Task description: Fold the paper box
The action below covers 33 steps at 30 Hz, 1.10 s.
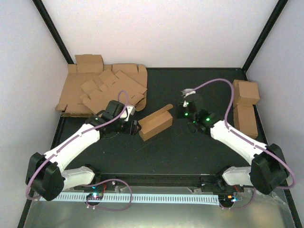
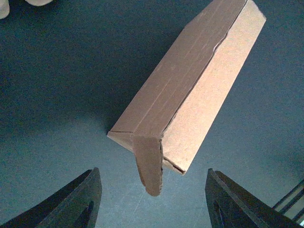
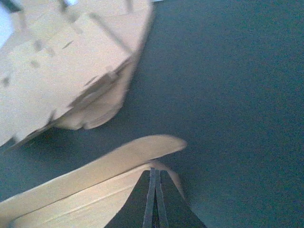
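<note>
The paper box point(image 1: 156, 124) is a long, low brown carton lying aslant in the middle of the dark table. Its lid is slightly raised at the far right end. My left gripper point(image 1: 134, 127) is at its near left end, open. In the left wrist view, the box point(image 2: 190, 95) has a small end tab hanging down between the spread fingers point(image 2: 90, 190) without touching them. My right gripper point(image 1: 184, 105) is just off the box's right end, shut on nothing. Past its closed fingertips point(image 3: 153, 178) I see the curved lid edge of the box point(image 3: 71, 190).
A stack of flat brown blanks point(image 1: 102, 90) lies at the back left, also seen in the right wrist view point(image 3: 61, 71). Two finished cartons point(image 1: 246, 92) point(image 1: 246, 121) stand along the right edge. White walls with black posts close in the table.
</note>
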Each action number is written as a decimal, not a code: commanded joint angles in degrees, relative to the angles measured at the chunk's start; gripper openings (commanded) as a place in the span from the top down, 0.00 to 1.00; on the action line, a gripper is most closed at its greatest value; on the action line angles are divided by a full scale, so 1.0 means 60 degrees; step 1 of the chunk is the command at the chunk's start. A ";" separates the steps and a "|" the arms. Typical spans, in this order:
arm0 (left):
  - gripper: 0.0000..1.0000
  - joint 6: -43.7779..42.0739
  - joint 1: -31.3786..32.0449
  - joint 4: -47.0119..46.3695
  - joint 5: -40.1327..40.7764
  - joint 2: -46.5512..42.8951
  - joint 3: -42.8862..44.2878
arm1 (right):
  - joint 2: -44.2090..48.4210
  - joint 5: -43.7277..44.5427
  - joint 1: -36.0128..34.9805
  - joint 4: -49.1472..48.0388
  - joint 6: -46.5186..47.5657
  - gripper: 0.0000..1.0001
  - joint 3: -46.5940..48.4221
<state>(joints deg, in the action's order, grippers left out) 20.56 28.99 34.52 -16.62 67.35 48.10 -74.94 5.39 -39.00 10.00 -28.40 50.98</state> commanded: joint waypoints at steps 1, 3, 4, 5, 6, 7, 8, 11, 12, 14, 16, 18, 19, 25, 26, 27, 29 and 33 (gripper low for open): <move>0.37 0.0267 0.0046 -0.0575 -0.0021 -0.0336 -0.0208 | 0.0198 -0.0633 0.1474 -0.0014 0.0156 0.98 -0.0646; 0.37 0.0312 0.0043 -0.0678 -0.0007 -0.0387 -0.0270 | -0.0128 -0.1474 0.2041 -0.0352 0.0127 0.98 -0.0769; 0.37 0.0370 0.0053 -0.0760 -0.0012 -0.0417 -0.0320 | -0.0373 -0.1926 0.2272 -0.0510 0.0108 0.98 -0.0776; 0.36 0.0419 0.0052 -0.0854 -0.0020 -0.0459 -0.0387 | -0.0648 -0.2359 0.2444 -0.0714 0.0052 0.98 -0.0757; 0.36 0.0479 0.0047 -0.0961 -0.0016 -0.0510 -0.0454 | -0.0954 -0.2818 0.2569 -0.0877 0.0009 0.98 -0.0731; 0.36 0.0548 0.0048 -0.1039 0.0016 -0.0568 -0.0525 | -0.1243 -0.3269 0.2655 -0.1066 -0.0054 0.98 -0.0709; 0.35 0.0634 0.0046 -0.1145 0.0059 -0.0635 -0.0605 | -0.1552 -0.3664 0.2706 -0.1242 -0.0138 0.98 -0.0681; 0.34 0.0842 0.0046 -0.1403 0.0158 -0.0856 -0.0828 | -0.2334 -0.4494 0.2737 -0.1734 -0.0410 0.98 -0.0655; 0.33 0.0907 0.0035 -0.1543 0.0161 -0.0942 -0.0912 | -0.2604 -0.4682 0.2736 -0.1878 -0.0496 0.98 -0.0658; 0.33 0.1011 0.0036 -0.1747 0.0094 -0.1071 -0.1098 | -0.2943 -0.5059 0.2746 -0.2148 -0.0579 0.98 -0.0678; 0.33 0.1041 0.0043 -0.1783 0.0075 -0.1070 -0.1152 | -0.3138 -0.5382 0.2732 -0.2301 -0.0586 0.98 -0.0735; 0.33 0.1028 0.0038 -0.1748 0.0102 -0.1041 -0.1146 | -0.3163 -0.5626 0.2737 -0.2388 -0.0573 0.98 -0.0852; 0.33 0.1022 0.0034 -0.1754 0.0117 -0.1028 -0.1155 | -0.3118 -0.5712 0.2743 -0.2409 -0.0542 0.98 -0.0957; 0.32 0.0965 0.0031 -0.1802 0.0134 -0.0906 -0.1069 | -0.2461 -0.6481 0.2714 -0.2785 -0.0610 0.98 -0.2146; 0.32 0.0952 0.0027 -0.1815 0.0134 -0.0858 -0.1048 | -0.2305 -0.6684 0.2704 -0.2940 -0.0688 0.98 -0.2415; 0.32 0.0930 0.0024 -0.1806 0.0130 -0.0825 -0.1024 | -0.2164 -0.6886 0.2694 -0.3144 -0.0743 0.98 -0.2694; 0.32 0.0851 0.0017 -0.1777 0.0101 -0.0769 -0.0977 | -0.1775 -0.7239 0.2625 -0.3432 -0.0820 0.98 -0.3237; 0.32 0.0693 -0.0007 -0.1627 0.0128 -0.0712 -0.0852 | -0.0721 -0.7372 0.2460 -0.3251 -0.0595 0.98 -0.4037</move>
<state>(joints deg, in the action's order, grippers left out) 25.71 28.99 25.12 -16.51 62.61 41.30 -84.60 -35.31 -23.42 -7.31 -32.45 29.65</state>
